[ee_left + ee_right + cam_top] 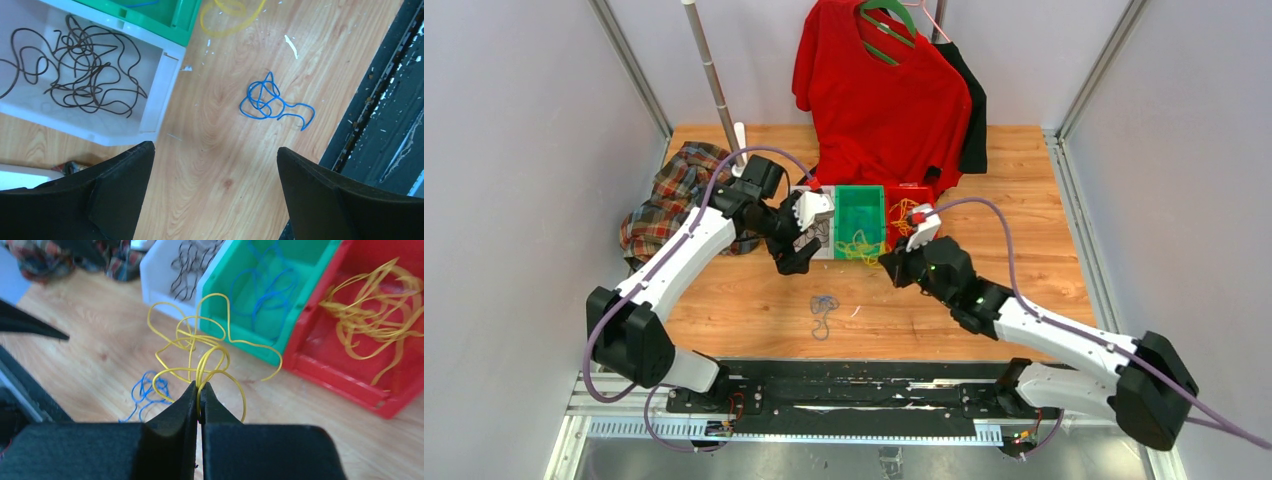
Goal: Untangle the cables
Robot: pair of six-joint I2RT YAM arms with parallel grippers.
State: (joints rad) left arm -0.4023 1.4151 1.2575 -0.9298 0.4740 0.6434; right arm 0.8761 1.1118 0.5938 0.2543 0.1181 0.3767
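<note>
A yellow cable (200, 347) curls in loops in front of the green bin, and my right gripper (199, 386) is shut on one of its strands. From above, that yellow cable (861, 247) lies at the green bin's near edge beside the right gripper (896, 262). A blue cable (270, 100) lies loose on the wood; it also shows as the blue cable (823, 310) and blue cable (147, 392). Black cables (80, 70) fill the white bin. My left gripper (215, 150) hangs open over bare wood, nothing between its fingers.
Three bins stand in a row: white bin (821, 232), green bin (860, 200) with blue cords inside, red bin (350, 385) holding yellow-orange cords (375, 310). A plaid cloth (669, 195) lies at left, a red shirt (879, 90) hangs behind. The black rail (844, 385) borders the near edge.
</note>
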